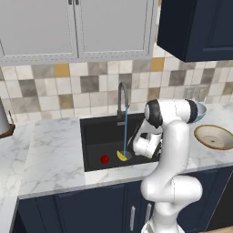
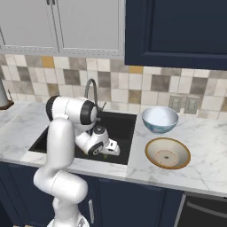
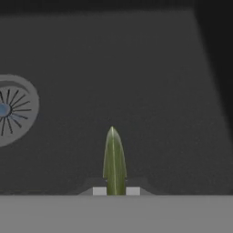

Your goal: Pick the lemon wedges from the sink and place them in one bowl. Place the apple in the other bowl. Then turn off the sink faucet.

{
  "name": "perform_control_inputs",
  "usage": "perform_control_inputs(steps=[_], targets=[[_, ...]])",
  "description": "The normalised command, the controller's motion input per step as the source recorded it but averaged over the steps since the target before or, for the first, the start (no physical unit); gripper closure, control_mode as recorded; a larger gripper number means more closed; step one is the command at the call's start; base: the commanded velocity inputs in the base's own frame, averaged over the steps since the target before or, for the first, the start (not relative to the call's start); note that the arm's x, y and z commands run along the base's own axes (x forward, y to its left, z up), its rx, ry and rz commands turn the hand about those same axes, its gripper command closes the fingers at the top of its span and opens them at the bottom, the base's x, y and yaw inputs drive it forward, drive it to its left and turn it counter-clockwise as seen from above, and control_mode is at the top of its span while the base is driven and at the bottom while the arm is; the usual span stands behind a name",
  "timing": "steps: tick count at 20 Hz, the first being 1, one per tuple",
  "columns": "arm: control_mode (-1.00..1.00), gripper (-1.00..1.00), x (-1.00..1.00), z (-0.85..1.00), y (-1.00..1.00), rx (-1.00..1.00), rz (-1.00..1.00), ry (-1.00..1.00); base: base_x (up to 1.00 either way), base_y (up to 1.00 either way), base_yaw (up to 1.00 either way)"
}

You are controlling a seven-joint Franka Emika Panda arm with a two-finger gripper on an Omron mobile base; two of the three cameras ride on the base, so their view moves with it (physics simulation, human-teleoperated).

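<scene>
Sink (image 1: 93, 136): holds one red apple (image 1: 104, 159) at its left front, one bright yellow wedge (image 1: 121, 155) just right of the apple, beside the drain (image 3: 11, 109).
Faucet (image 1: 122, 98): behind the sink, one stream running.
Gripper (image 3: 113, 191): low in the sink's right part, closed on one olive wedge (image 3: 113, 161).
Bowls: two, right of the sink; pale blue bowl (image 2: 160, 119) behind, tan-rimmed bowl (image 2: 167, 153) in front, nothing inside either.
</scene>
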Motion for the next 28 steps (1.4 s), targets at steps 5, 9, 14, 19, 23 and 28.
perform_control_inputs(steps=[5,9,14,19,23,28], targets=[[-1.0,1.0,0.08,1.0,-0.16,0.0,-0.09,0.13,0.0,0.0,0.0],[-1.0,1.0,0.33,1.0,-0.02,0.0,-0.09,0.16,0.0,0.0,0.0],[-1.0,1.0,0.42,1.0,0.07,0.0,-0.09,0.15,0.0,0.0,0.0],[-1.0,1.0,0.56,1.0,0.24,-0.01,-0.11,0.15,0.0,0.0,0.0],[-1.0,1.0,0.15,1.0,0.05,-0.01,-0.13,0.19,0.0,0.0,0.0],[-1.0,1.0,0.0,1.0,-0.04,0.0,-0.09,0.29,0.0,0.0,0.0]])
